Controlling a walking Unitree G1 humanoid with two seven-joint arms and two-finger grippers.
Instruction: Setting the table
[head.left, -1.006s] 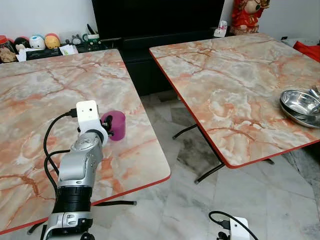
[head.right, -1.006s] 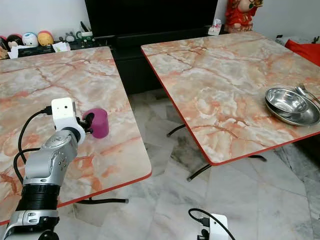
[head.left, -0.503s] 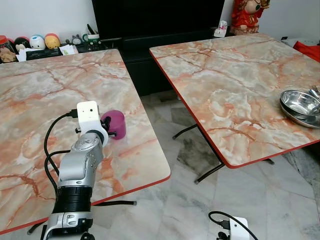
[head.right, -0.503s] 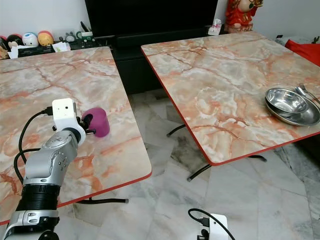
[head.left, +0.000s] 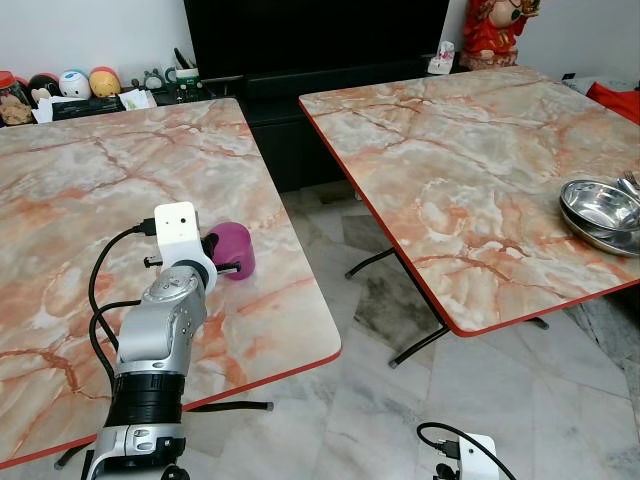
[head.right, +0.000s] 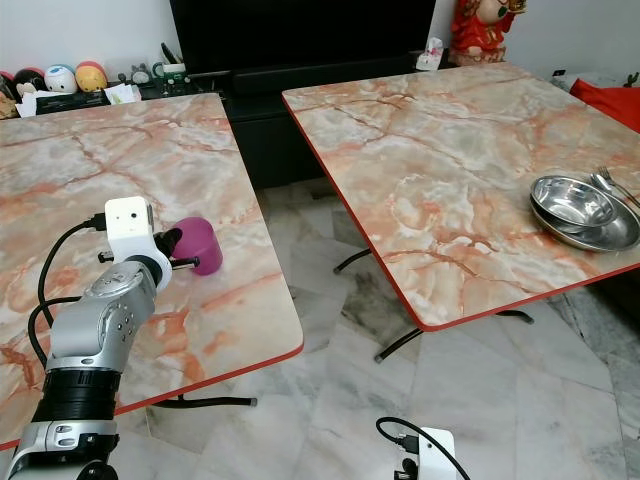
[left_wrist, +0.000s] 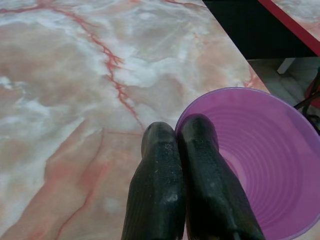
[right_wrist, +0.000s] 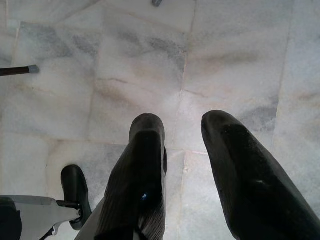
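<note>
The left gripper (left_wrist: 182, 145) pinches the rim of the purple cup (head.left: 234, 249) — one finger inside, one outside — near the right edge of the left table (head.left: 90, 200). Keep the pinch firm and the cup level during transfer toward the bowls (head.left: 600, 208) on the right table (head.left: 460, 150). The wrist view confirms the rim grip — the head views hide it. The right gripper (right_wrist: 185, 145) hangs idle, fingers spread, over the floor.
</note>
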